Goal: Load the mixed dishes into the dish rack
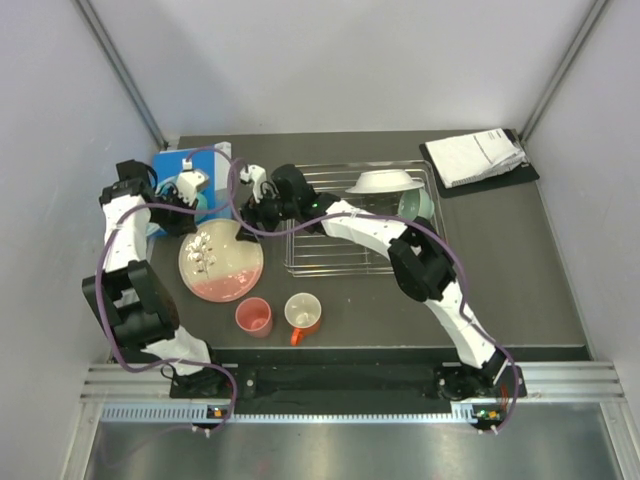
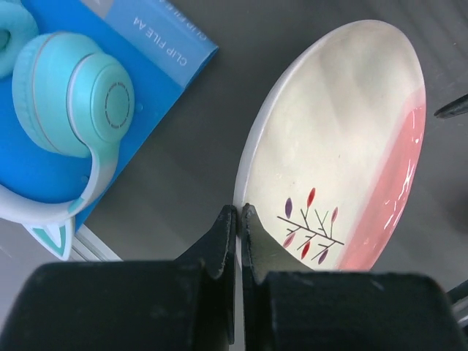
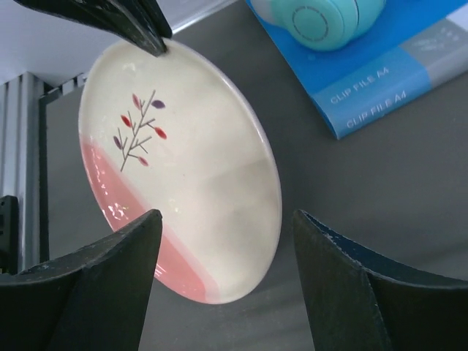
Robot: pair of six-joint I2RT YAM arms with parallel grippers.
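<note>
One book (image 2: 157, 69) bore one pair of headphones (image 2: 73, 102). The left tool (image 2: 238, 212), pinched closed, held one plate (image 1: 221, 262) by its rim above the worktop (image 1: 520, 280). The right tool (image 3: 227, 218) gaped wide beside it. One cup (image 1: 254, 317) and one mug (image 1: 303, 312) stood nearer. One rack (image 1: 330, 255) held two bowls (image 1: 384, 181).

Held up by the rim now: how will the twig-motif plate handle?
The twig-motif plate looks like glazed ceramic: probably stiff and breakable. Its glossy surface may slip from the left gripper, shut at its rim. Wide and shallow, it would likely tilt from an edge pinch.
</note>
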